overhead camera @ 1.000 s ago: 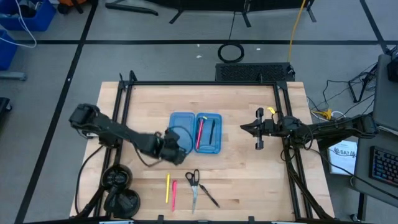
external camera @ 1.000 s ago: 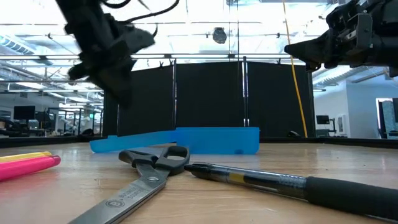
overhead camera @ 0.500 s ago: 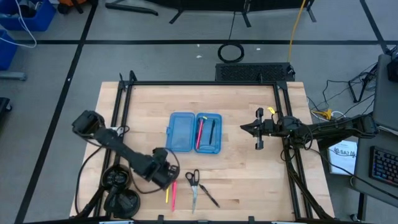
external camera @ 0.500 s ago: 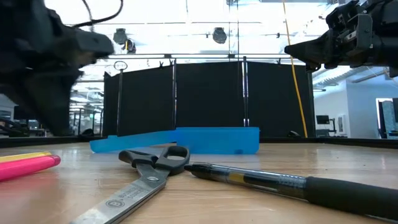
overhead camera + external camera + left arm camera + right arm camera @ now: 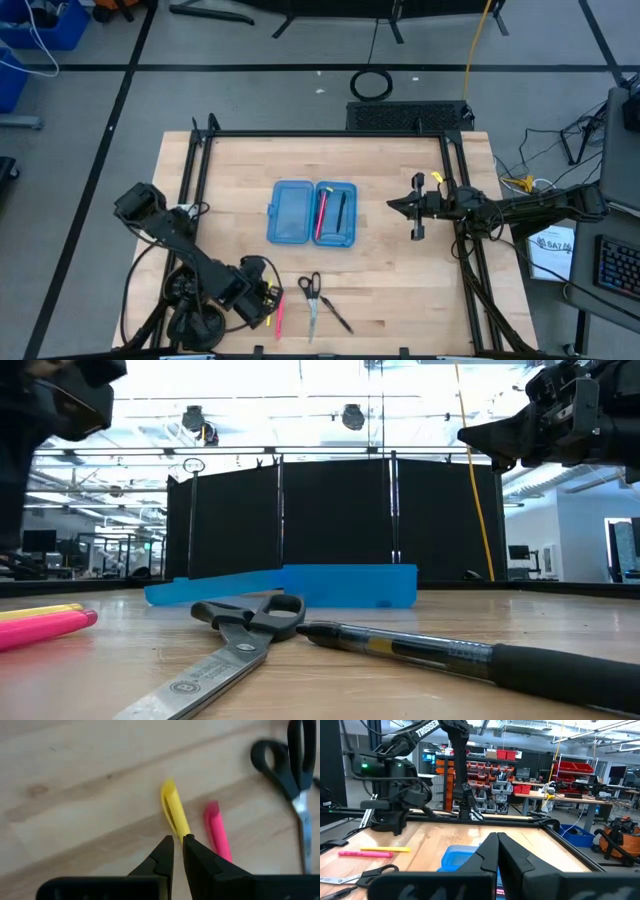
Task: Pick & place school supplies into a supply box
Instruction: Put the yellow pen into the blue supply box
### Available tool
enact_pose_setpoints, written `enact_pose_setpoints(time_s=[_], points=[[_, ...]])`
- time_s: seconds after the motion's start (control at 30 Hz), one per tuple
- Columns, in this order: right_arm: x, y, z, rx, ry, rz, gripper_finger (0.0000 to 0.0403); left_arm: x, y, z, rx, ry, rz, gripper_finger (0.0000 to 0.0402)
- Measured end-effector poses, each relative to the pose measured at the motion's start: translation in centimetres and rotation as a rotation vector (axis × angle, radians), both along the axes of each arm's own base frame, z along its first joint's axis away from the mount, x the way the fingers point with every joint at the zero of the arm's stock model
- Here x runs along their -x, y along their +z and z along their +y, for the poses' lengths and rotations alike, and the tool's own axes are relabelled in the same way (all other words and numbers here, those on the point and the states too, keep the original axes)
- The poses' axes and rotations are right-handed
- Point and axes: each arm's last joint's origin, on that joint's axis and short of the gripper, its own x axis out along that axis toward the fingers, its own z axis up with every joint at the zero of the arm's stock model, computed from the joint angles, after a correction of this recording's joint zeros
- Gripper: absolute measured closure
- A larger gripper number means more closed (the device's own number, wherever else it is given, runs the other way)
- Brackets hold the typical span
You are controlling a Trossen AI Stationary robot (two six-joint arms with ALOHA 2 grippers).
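The blue supply box (image 5: 291,211) lies open at mid-table. Its right half (image 5: 348,236) holds a pink pen (image 5: 321,213) and a dark pen (image 5: 341,210). Near the near edge a yellow pen (image 5: 173,810), a pink pen (image 5: 216,830), black-handled scissors (image 5: 311,295) and a black pen (image 5: 336,316) lie flat on the wood. My left gripper (image 5: 178,840) hovers over the yellow pen's middle, its fingers only a narrow slit apart. The low view shows that arm (image 5: 60,400) well above the table. My right gripper (image 5: 417,210) waits shut, raised at the right side.
Black frame rails (image 5: 195,170) run along the table's left and right sides. The left arm's round dark base parts (image 5: 190,310) sit at the near left corner. Bare wood lies between the box and the scissors.
My left gripper has swung from beside the box's left half toward the near edge and left. It now stands over the yellow pen. The pens, scissors and box have stayed put.
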Motion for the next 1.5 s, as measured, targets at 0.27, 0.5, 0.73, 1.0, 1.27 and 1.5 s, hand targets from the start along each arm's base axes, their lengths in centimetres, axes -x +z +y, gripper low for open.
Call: enact_pose_setpoints(time_s=[0.27,0.5,0.73,1.0,1.27,1.5], points=[[0.0,0.0,0.0,0.000,0.000,-0.003,0.0403,-1.2,-1.3,-2.7,0.047,-0.023,0.072,0.0360],[0.0,0.2,0.0,0.002,0.000,-0.017,0.0403,-2.6,-1.4,-3.5,0.087,-0.054,0.094,0.0360],[0.1,0.5,0.0,0.009,-0.001,-0.053,0.0403,-2.9,-1.0,-3.6,0.046,-0.046,0.031,0.0359],[0.2,0.9,0.0,0.012,-0.001,-0.090,0.0403,-2.7,-1.3,-3.6,0.064,-0.056,0.063,0.0295],[0.1,0.8,0.0,0.012,-0.001,-0.088,0.0403,-2.6,-1.3,-3.5,0.062,-0.061,0.083,0.0195],[0.1,0.8,0.0,0.011,-0.001,-0.087,0.0403,-2.5,-1.8,-3.3,0.038,-0.059,0.111,0.0188]])
